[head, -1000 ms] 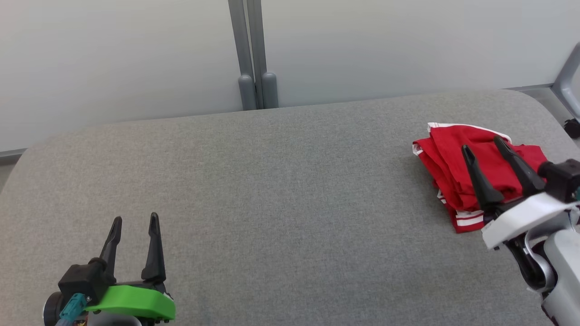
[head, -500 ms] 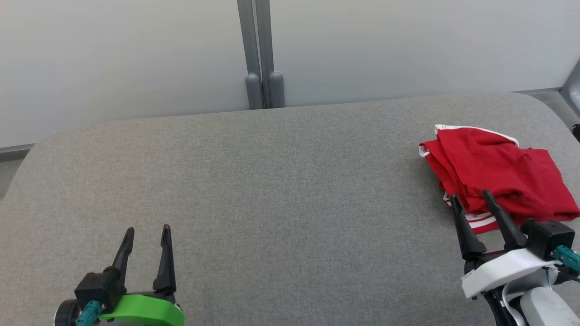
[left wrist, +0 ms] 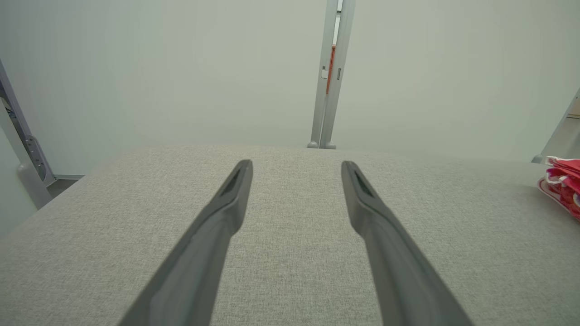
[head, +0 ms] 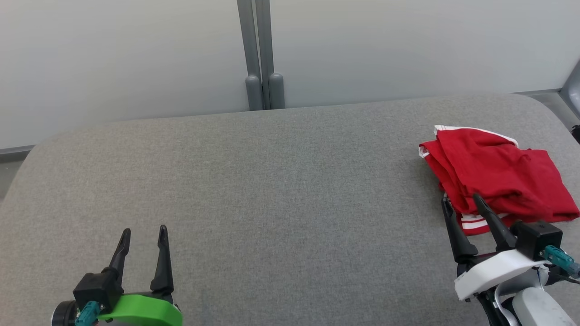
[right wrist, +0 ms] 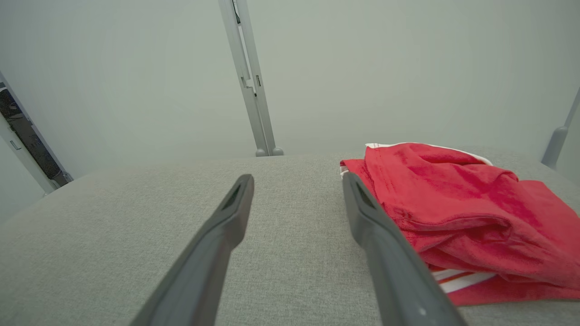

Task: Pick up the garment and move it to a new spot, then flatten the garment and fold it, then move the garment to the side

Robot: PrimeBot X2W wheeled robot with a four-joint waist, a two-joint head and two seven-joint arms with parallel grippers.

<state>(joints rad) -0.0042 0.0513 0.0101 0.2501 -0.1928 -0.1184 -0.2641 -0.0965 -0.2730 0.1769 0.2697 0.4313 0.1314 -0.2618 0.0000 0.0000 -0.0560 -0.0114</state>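
Green L mount [head: 136, 310], white R mount [head: 494, 271], black fingers [head: 161, 258].

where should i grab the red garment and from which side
Pinch the garment at the bunched folds on its left edge, above the striped hem, coming from the near side with the open right gripper. Layers stack thick there; the right part lies flat.

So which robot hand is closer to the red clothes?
The right gripper, on the white mount, right beside the red garment. The left gripper, on green, is far across.
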